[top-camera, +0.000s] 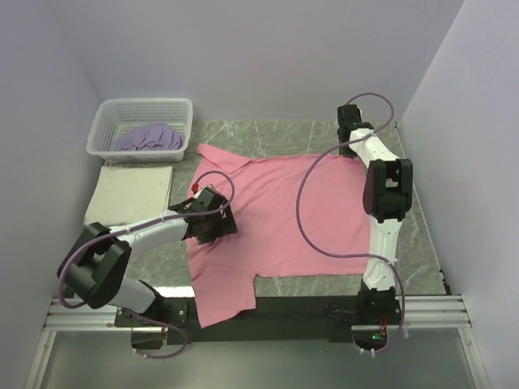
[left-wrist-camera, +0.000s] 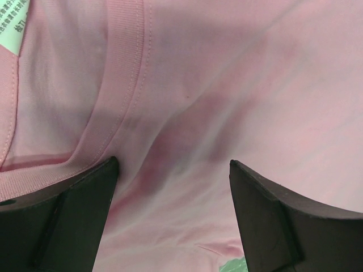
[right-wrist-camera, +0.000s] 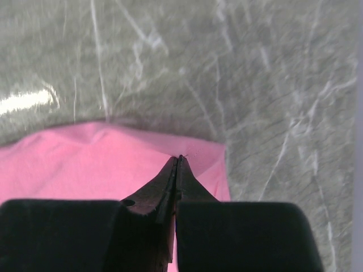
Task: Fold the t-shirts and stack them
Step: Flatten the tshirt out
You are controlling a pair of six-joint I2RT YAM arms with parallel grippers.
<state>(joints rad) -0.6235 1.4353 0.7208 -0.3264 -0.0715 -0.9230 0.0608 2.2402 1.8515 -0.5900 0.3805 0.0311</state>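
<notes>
- Pink shirt (top-camera: 284, 219) lies spread flat on the grey marbled table (top-camera: 418, 243), centre of the top view. One sleeve points toward the basket, the other hangs over the near edge at the bottom.
- Left gripper (top-camera: 212, 220) sits low over the shirt's left side, its fingers (left-wrist-camera: 62, 221) well apart. Between them is bare pink cloth just beside the ribbed collar (left-wrist-camera: 122, 73). White neck label (left-wrist-camera: 11, 25) shows at the upper left of the wrist view.
- Right gripper (right-wrist-camera: 178, 167) is at the shirt's far right corner, upper right of the top view. Its fingers are pressed together on a pinch of pink cloth near the hem.
- White basket (top-camera: 182, 109) stands upper left, with the lavender shirt (top-camera: 150, 138) bunched inside.
- Cream shirt (top-camera: 130, 194) lies folded flat just below the basket, beside the pink shirt's left edge.
</notes>
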